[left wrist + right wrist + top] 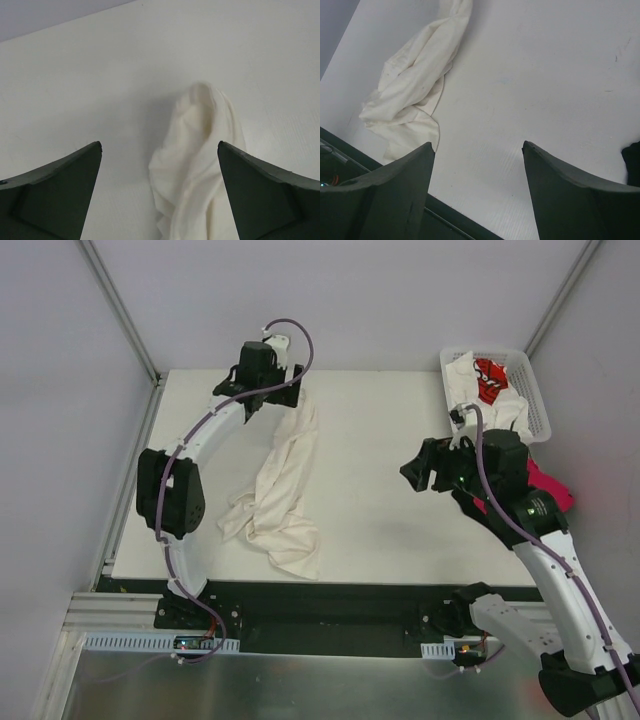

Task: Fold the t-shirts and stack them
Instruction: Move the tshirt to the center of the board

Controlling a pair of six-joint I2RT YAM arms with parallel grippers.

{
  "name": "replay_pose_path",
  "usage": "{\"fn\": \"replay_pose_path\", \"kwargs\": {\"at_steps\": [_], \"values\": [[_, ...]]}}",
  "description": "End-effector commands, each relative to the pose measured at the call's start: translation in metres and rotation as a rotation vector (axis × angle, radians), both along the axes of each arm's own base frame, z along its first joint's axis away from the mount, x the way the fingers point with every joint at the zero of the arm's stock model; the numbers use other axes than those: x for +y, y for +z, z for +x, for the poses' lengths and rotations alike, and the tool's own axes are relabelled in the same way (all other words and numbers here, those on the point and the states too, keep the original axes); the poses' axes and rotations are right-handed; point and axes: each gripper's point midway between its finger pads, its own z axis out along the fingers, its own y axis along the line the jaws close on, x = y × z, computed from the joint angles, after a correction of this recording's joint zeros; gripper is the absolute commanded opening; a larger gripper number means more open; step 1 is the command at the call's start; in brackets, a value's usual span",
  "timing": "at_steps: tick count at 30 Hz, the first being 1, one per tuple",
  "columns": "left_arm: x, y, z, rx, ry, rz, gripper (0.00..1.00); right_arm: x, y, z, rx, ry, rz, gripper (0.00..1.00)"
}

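Surface (390,530) with one cream shirt (285,490) crumpled, unfolded; other shirts (488,380) in far-right basket (541,410). Wide open, empty: left jaws, right jaws. No stack yet.

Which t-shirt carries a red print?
The white cloth t-shirt inside the white plastic lattice basket at the white table's far right corner. The cream-white t-shirt stretched across the table is plain; a third t-shirt is magenta-pink.

occlusions and crops
pink t-shirt (555,485) mostly behind right arm (555,560); red-print t-shirt (490,378) bunched in basket (537,400), print unreadable; cream t-shirt (200,165) cut by left wrist view's bottom edge; dark thing (632,162) cropped, unidentifiable.
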Motion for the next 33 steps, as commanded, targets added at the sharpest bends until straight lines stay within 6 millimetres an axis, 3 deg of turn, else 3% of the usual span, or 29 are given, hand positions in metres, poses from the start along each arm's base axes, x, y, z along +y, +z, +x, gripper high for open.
{"fn": "replay_pose_path", "kwargs": {"at_steps": [1, 3, 6, 8, 11, 12, 14, 18, 24, 29, 33], "values": [[0.013, 0.041, -0.027, -0.031, 0.048, -0.075, 0.99, 0.014, 0.007, 0.006, -0.001, 0.038, 0.055, 0.73], [0.035, 0.033, -0.020, -0.020, 0.127, -0.035, 0.99, 0.018, 0.009, 0.005, 0.000, 0.056, 0.072, 0.73], [0.053, 0.039, -0.013, -0.016, 0.187, -0.004, 0.99, 0.017, 0.011, 0.001, -0.006, 0.060, 0.079, 0.73], [0.047, 0.042, -0.017, -0.006, 0.158, -0.024, 0.99, 0.014, 0.009, -0.001, -0.004, 0.053, 0.074, 0.73], [0.020, 0.054, -0.038, 0.003, 0.036, -0.084, 0.99, 0.010, 0.006, -0.005, -0.005, 0.037, 0.065, 0.73], [0.016, 0.068, -0.051, -0.017, 0.015, -0.092, 0.99, 0.008, 0.006, -0.006, -0.007, 0.031, 0.061, 0.73], [0.012, 0.057, -0.074, 0.015, -0.005, -0.068, 0.99, 0.006, 0.008, -0.006, -0.020, 0.023, 0.056, 0.73], [0.029, 0.031, -0.135, 0.112, 0.052, -0.116, 0.99, 0.008, 0.014, -0.005, -0.041, 0.029, 0.071, 0.73], [0.038, -0.010, -0.200, 0.205, 0.113, -0.149, 0.99, 0.015, 0.007, 0.001, -0.022, 0.056, 0.068, 0.73], [0.059, -0.042, -0.233, 0.271, 0.176, -0.056, 0.99, 0.013, 0.005, -0.001, -0.038, 0.056, 0.066, 0.73], [0.071, -0.067, -0.242, 0.353, 0.228, 0.006, 0.99, 0.009, 0.012, -0.007, -0.065, 0.050, 0.072, 0.72]]}}
